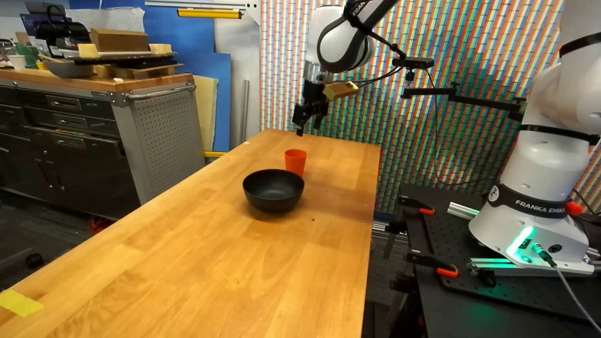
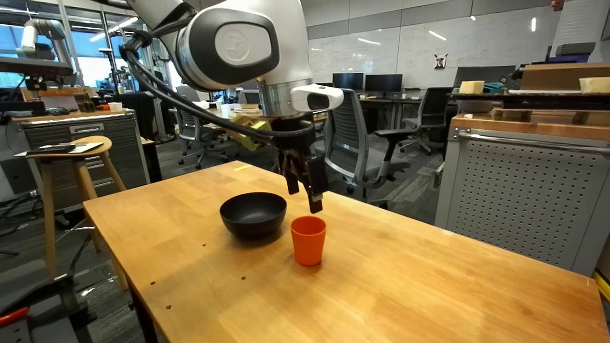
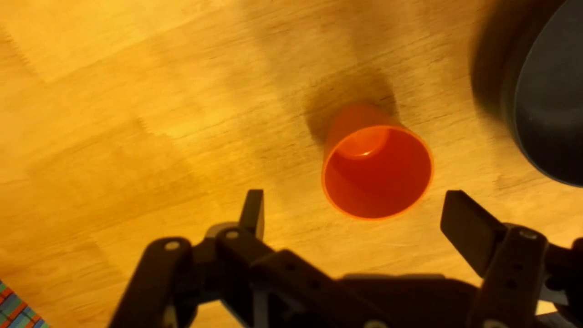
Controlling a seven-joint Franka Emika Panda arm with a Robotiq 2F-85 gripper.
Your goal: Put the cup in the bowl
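The orange-red cup (image 1: 295, 162) stands upright on the wooden table, close to the black bowl (image 1: 273, 191). In an exterior view the bowl's rim hides the cup's lower part. The cup (image 2: 308, 243) shows whole in an exterior view, with a gap between it and the bowl (image 2: 252, 216). My gripper (image 2: 305, 200) is above the table, higher than the cup, pointing down. It also shows in an exterior view (image 1: 308, 127). In the wrist view my gripper (image 3: 354, 200) is open and empty; the cup (image 3: 378, 175) is between and ahead of its fingers. The bowl (image 3: 553, 105) is cut off at the right edge.
The wooden table (image 1: 225, 277) carries a yellow tape patch (image 1: 19, 303) at one end. A camera on a black arm (image 1: 413, 62) stands near the robot base. A grey tool cabinet (image 2: 529, 195) and an office chair (image 2: 357, 143) stand beyond the table.
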